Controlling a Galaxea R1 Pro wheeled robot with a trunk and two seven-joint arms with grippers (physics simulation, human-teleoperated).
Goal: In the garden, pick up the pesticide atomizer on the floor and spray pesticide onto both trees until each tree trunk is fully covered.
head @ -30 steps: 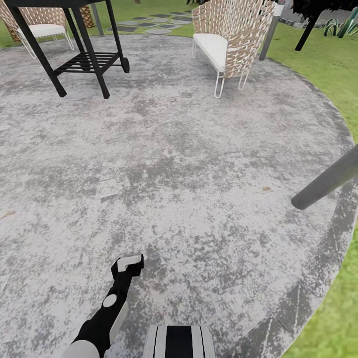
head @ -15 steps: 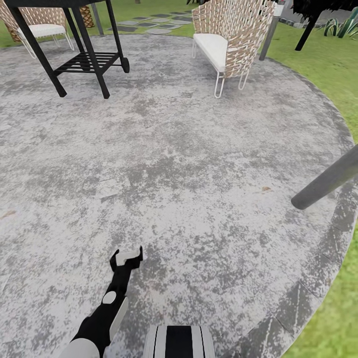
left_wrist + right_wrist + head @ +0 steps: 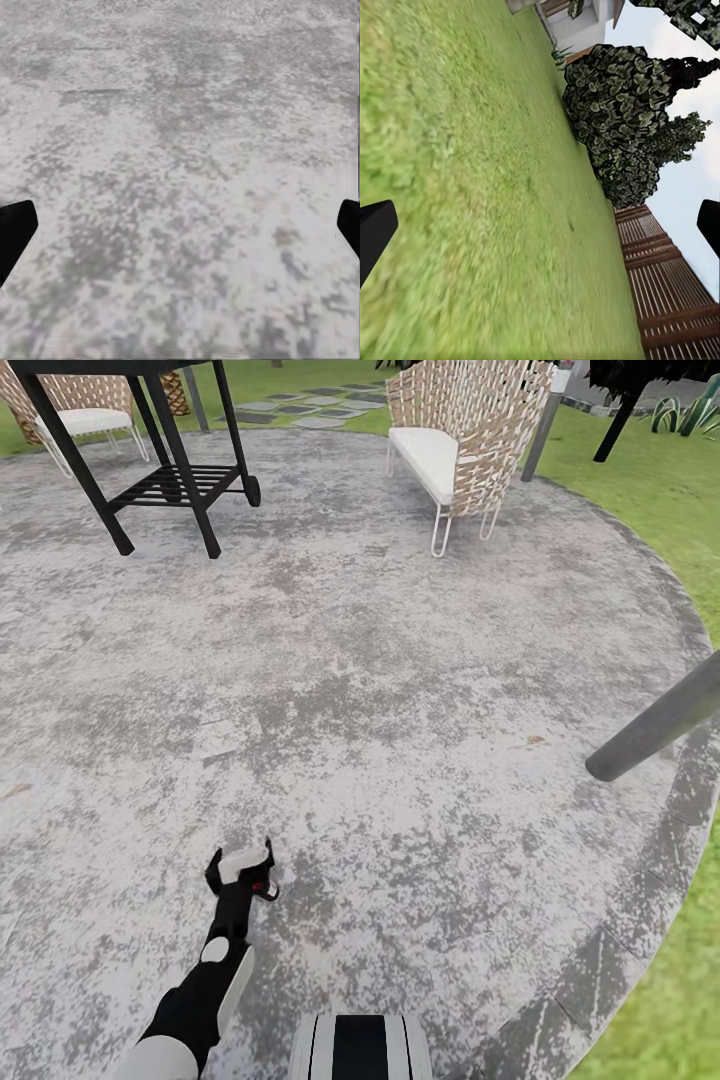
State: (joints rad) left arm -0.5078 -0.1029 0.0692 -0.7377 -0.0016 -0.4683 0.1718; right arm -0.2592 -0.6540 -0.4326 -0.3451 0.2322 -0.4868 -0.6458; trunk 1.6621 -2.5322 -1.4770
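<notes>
two wicker chairs far off on a round patio floor [image 3: 380, 690] of mottled grey stone. far left: one wicker chair [image 3: 75, 405] with a white seat, partly behind a black cart [image 3: 165, 470] on slim legs with a slatted lower shelf and a small wheel. beyond the cart, flat stepping stones [image 3: 300, 405] across grass.

near left: left arm [image 3: 205, 990], black and white, stretched forward low over the stone. left claw [image 3: 240, 868] at its tip, close above the floor, with a pale pad on top. tiny red speck [image 3: 258, 883] against the black of that claw; cannot tell what it belongs to, so no sure place for the pesticide atomizer. from the left wrist, black fingertips [image 3: 15, 232] at the two edges, spread wide apart, with bare grey stone between them.

near middle, at the lower edge: top of the robot's trunk [image 3: 360, 1050], striped black and pale grey.

far, right of middle: second wicker chair [image 3: 465, 430] with a white cushion on thin white legs, near the patio's far rim.

right: slanted grey pole [image 3: 655, 725], lower end near the patio's stone border. past the rim, green lawn [image 3: 650, 500] of the garden, curving round the near right corner too.

from the right wrist: right claw [image 3: 540, 229] spread wide, black fingertips [image 3: 373, 236] at the two edges, nothing pinched. lawn, dark leafy shrubs [image 3: 622, 120], a brown slatted fence [image 3: 667, 300], a bit of white house wall [image 3: 577, 22] and pale sky.
</notes>
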